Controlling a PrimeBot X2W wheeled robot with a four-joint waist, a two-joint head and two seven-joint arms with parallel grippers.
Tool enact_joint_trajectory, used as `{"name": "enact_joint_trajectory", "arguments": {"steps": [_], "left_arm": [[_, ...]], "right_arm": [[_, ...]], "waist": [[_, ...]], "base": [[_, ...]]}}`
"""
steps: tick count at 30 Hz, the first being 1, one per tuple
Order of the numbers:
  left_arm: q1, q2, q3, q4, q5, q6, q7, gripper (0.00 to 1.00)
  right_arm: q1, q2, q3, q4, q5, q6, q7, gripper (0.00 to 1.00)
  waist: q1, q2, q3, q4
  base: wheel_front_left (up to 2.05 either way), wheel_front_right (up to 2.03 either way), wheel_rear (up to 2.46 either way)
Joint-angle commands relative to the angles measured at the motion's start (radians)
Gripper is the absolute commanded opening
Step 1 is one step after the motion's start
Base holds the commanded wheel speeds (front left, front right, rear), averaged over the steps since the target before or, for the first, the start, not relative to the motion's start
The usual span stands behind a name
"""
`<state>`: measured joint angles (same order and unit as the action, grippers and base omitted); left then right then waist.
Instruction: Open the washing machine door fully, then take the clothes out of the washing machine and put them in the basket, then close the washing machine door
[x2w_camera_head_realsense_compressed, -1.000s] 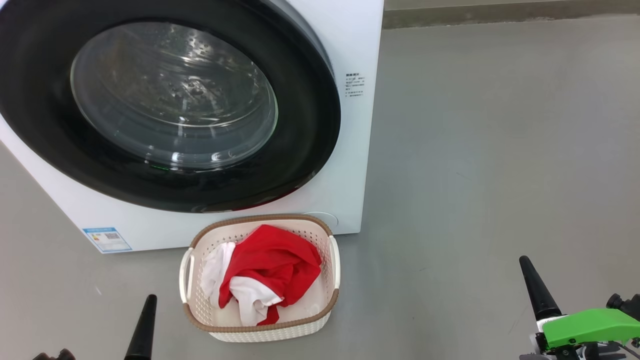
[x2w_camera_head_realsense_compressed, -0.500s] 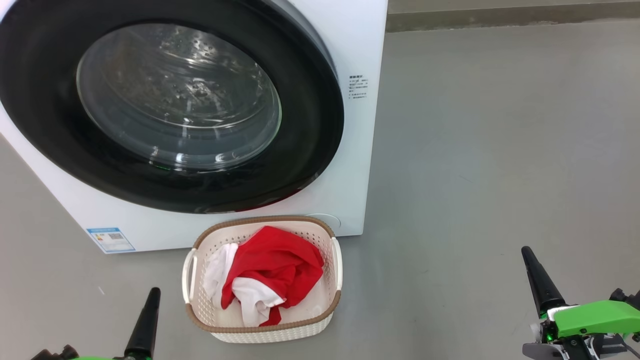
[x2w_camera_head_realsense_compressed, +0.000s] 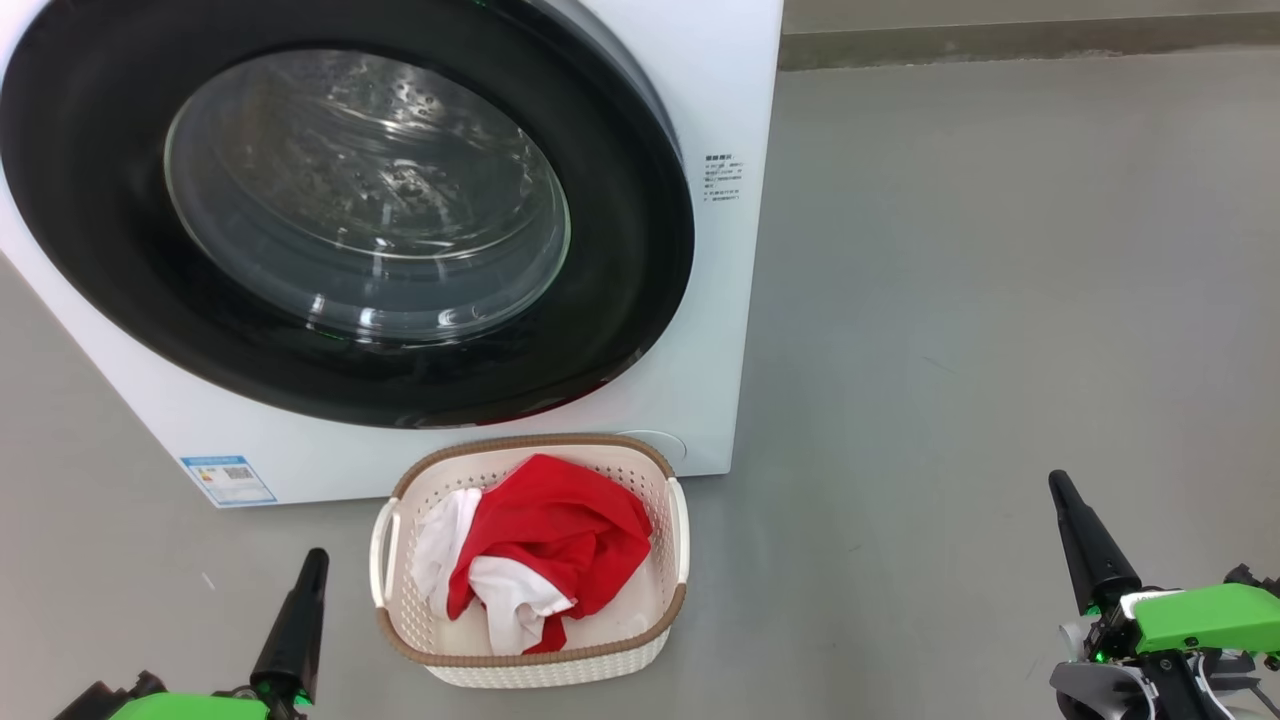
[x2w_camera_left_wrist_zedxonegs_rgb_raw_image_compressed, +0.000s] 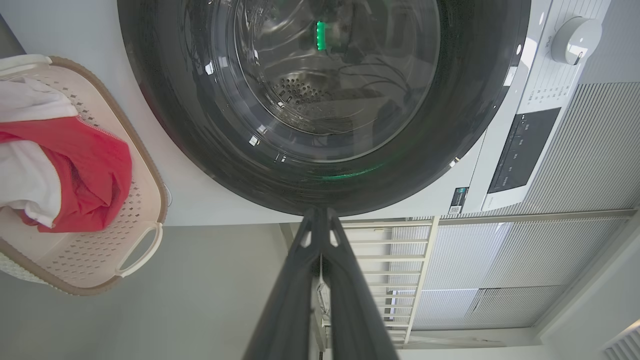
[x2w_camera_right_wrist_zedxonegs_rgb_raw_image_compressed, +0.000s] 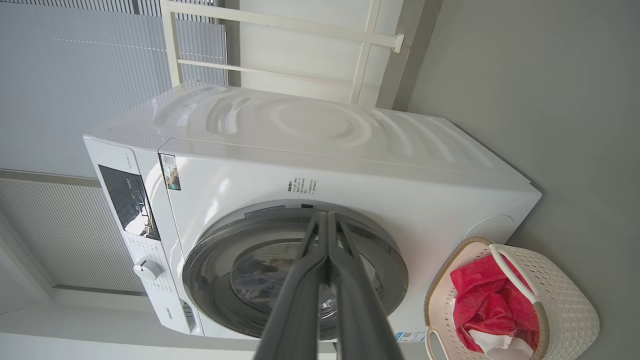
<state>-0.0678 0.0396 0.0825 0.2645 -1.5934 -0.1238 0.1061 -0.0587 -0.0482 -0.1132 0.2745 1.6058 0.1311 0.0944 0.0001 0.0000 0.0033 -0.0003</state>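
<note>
The head camera has shifted a little, so the washing machine (x2w_camera_head_realsense_compressed: 720, 330) and the basket (x2w_camera_head_realsense_compressed: 530, 439) sit slightly further right in its view, with no move of their own. The left gripper (x2w_camera_head_realsense_compressed: 316, 560) has come up from the bottom edge, and its green housing (x2w_camera_head_realsense_compressed: 190, 707) now shows beneath the dark fingers. The right gripper (x2w_camera_head_realsense_compressed: 1058, 487) has likewise risen higher in that view.

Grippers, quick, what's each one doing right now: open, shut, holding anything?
Left gripper: shut, holding nothing.
Right gripper: shut, holding nothing.
</note>
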Motion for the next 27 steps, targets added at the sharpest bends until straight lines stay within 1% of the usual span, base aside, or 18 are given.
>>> {"name": "enact_joint_trajectory", "arguments": {"steps": [1,27], "left_arm": [[-0.040,0.011,0.032,-0.020,-0.015,-0.007,0.008,0.00],[-0.040,0.011,0.032,-0.020,-0.015,-0.007,0.007,0.00]], "right_arm": [[-0.048,-0.014,0.015,-0.031,0.016,0.000,0.006,0.00],[-0.048,-0.010,0.010,-0.030,0.012,0.000,0.010,0.00]], "waist": [[-0.0001,0.0000,0.000,0.000],[-0.0001,0.0000,0.000,0.000]], "base": [[0.00,0.00,0.00],[0.00,0.00,0.00]]}}
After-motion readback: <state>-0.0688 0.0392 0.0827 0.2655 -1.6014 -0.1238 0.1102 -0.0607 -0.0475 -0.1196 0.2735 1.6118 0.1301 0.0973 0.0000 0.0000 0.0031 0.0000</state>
